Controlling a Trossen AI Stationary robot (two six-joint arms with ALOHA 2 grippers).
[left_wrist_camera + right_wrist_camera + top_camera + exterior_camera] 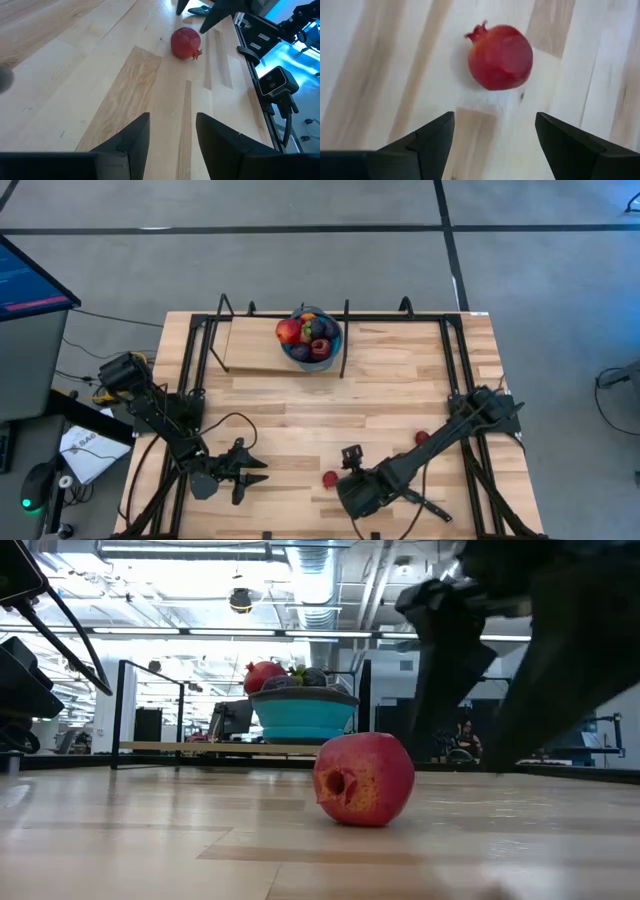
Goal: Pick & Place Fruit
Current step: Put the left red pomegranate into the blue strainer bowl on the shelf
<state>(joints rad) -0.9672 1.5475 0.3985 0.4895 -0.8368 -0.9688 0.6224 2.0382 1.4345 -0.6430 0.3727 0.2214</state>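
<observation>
A red pomegranate-like fruit (330, 478) lies on its side on the wooden table near the near edge, also seen in the low view (363, 778). My right gripper (348, 465) hovers open just above and beside it, and in the right wrist view its fingers stand apart short of the fruit (501, 56). My left gripper (258, 471) is open, low over the table to the fruit's left, pointing at the fruit (186, 42). A second small red fruit (422, 437) lies by the right arm. The blue bowl (311, 340) holds several red and dark purple fruits.
The bowl stands on a pale board (255, 345) at the far edge, among black frame rails (205, 345). A dark slender thing (428, 507) lies near the near edge under the right arm. Bare tabletop (300, 410) lies between the bowl and the grippers.
</observation>
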